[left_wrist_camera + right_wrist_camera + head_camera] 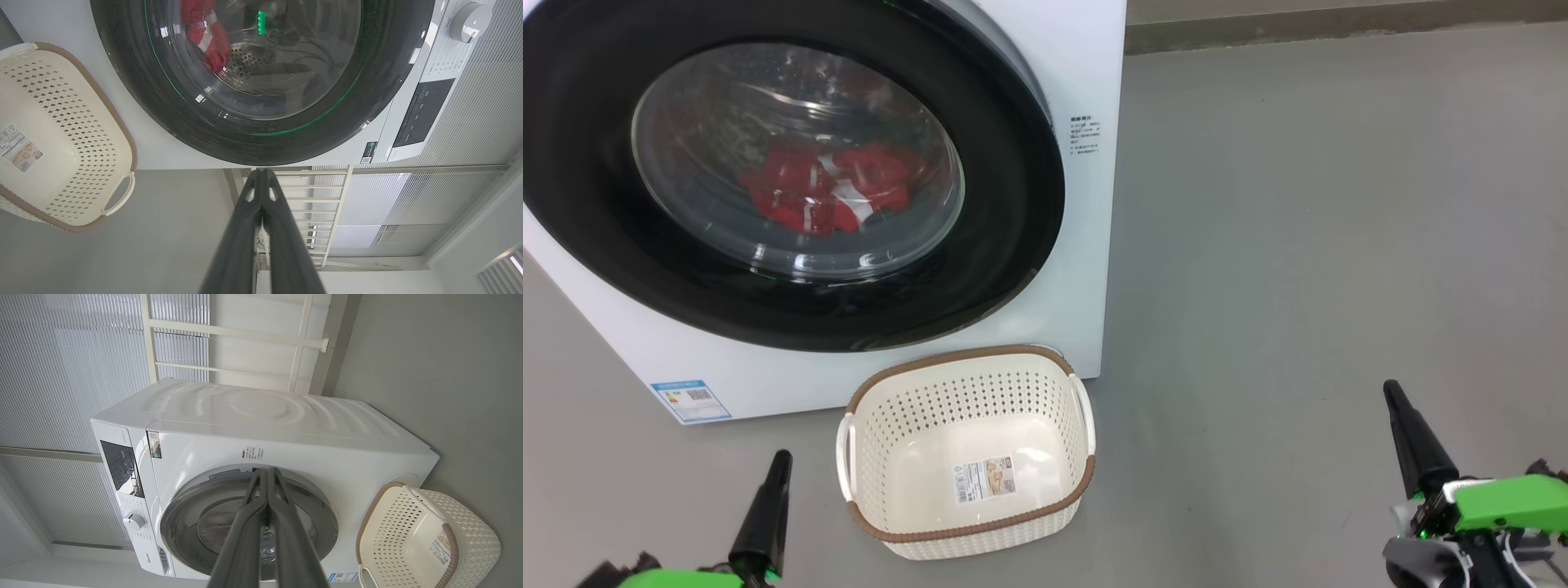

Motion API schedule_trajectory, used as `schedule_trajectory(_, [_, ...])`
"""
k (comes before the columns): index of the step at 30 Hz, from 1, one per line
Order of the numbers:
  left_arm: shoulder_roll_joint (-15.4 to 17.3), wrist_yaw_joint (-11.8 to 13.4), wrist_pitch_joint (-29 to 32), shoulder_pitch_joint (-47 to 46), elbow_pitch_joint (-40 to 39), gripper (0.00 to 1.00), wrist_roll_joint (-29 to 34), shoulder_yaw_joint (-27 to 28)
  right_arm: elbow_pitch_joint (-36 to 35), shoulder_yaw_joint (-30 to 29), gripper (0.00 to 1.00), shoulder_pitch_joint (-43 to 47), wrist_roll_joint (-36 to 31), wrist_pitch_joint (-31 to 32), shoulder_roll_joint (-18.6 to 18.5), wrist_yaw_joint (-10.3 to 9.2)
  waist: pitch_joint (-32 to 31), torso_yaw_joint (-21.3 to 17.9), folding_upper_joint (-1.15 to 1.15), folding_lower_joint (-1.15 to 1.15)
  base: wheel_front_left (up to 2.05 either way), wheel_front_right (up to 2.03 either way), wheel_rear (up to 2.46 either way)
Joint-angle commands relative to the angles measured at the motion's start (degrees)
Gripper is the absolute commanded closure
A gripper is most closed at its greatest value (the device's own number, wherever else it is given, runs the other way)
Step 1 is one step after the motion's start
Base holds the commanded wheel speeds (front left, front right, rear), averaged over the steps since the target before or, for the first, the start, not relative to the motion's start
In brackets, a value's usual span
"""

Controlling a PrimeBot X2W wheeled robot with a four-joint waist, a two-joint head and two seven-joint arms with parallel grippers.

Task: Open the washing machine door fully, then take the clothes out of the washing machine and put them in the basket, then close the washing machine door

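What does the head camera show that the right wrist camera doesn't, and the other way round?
Head view: bright red clothes behind the round glass window, and the left gripper, shut. Right wrist view: the ribbed side of the big white washing machine, its dark control panel and round white dial, and a slatted wall behind. Both: the closed, black-rimmed round washing machine door, the empty cream perforated plastic basket on the grey floor, and the right gripper, shut.

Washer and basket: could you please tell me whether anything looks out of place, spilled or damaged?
Nothing stands out. The door is shut with the clothes inside, and the basket stands upright and empty before the washer.
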Motion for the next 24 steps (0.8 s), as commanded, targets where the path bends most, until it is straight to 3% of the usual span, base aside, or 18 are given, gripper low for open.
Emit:
schedule_trajectory(1, [0.02,-0.01,0.02,-0.07,-0.24,0.0,0.04,0.07,-0.28,-0.02,0.0,-0.05,-0.03,0.02,-0.06,-0.01,0.0,0.0,0.0,0.0,0.0,0.0,0.0])
schedule_trajectory(3, [-0.14,0.01,-0.02,0.29,0.65,0.0,0.01,-0.11,0.67,0.05,0.0,0.32,0.0,-0.04,0.26,0.0,0.01,0.0,0.0,0.0,0.0,0.0,0.0])
schedule_trajectory(4, [-0.36,0.02,-0.03,0.72,1.36,1.0,0.02,-0.22,1.43,0.13,1.0,0.86,0.0,-0.07,0.59,0.0,0.01,0.0,0.0,0.0,0.0,0.0,0.0])
schedule_trajectory(5, [-0.42,0.02,-0.12,0.86,1.46,0.0,0.07,-0.28,1.49,0.2,0.0,1.09,0.0,-0.18,0.67,0.0,0.03,0.0,0.0,0.0,0.0,0.0,0.0])
schedule_trajectory(11, [-0.2,0.0,-1.14,1.0,0.61,0.0,0.87,-0.73,0.76,0.78,0.0,1.59,-1.0,-1.2,0.55,0.0,-0.06,0.07,0.0,0.13,0.0,0.0,0.0])
schedule_trajectory(15, [0.14,-0.02,-1.84,1.16,0.13,0.0,2.08,-1.13,0.29,1.06,0.0,1.98,-2.33,-1.88,0.48,0.0,0.06,0.1,0.0,0.01,0.0,0.0,0.0])
schedule_trajectory(24, [0.46,-0.05,-3.54,1.38,-1.09,0.0,9.87,-1.42,-0.58,1.69,0.0,2.7,-8.24,-3.57,0.26,0.0,0.24,0.18,0.0,0.0,0.0,0.0,0.0])
